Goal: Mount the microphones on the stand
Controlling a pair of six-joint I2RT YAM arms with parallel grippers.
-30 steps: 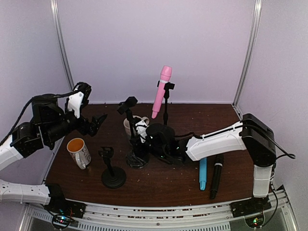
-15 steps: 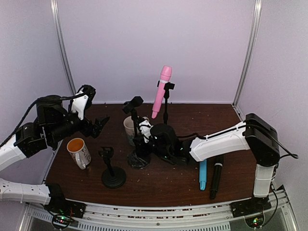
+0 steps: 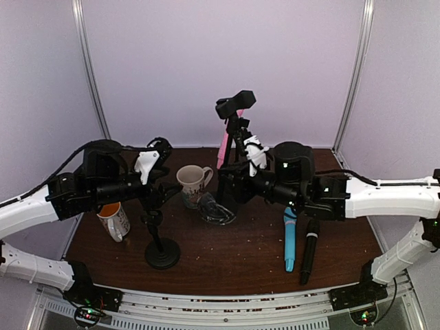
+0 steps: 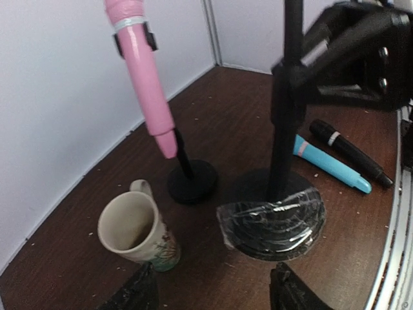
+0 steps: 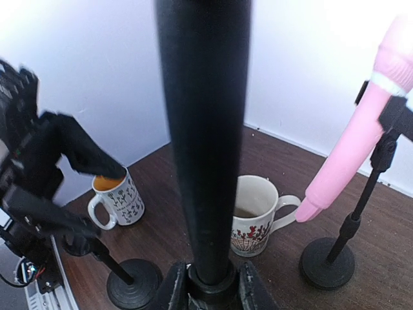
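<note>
My right gripper (image 3: pixel 236 179) is shut on the pole (image 5: pixel 203 129) of a tall black stand and holds it tilted, its plastic-wrapped base (image 3: pixel 214 209) raised off the table. Its empty clip (image 3: pixel 235 104) is at the top. The pink microphone (image 3: pixel 223 147) sits clipped in another stand behind; it also shows in the left wrist view (image 4: pixel 145 84). The light blue microphone (image 3: pixel 289 242) and the black microphone (image 3: pixel 309 251) lie side by side at the front right. My left gripper (image 3: pixel 167 191) is open and empty, left of the wrapped base (image 4: pixel 274 219).
A white patterned mug (image 3: pixel 194 182) stands mid-table and a mug with an orange inside (image 3: pixel 114 217) at the left. A short black stand (image 3: pixel 161 251) with an empty clip stands at the front left. The pink microphone's stand base (image 4: pixel 192 181) is beyond the mug.
My right arm has lifted the tall stand and swung it up and to the right, tilting its base. My left arm has moved right, toward the middle.
</note>
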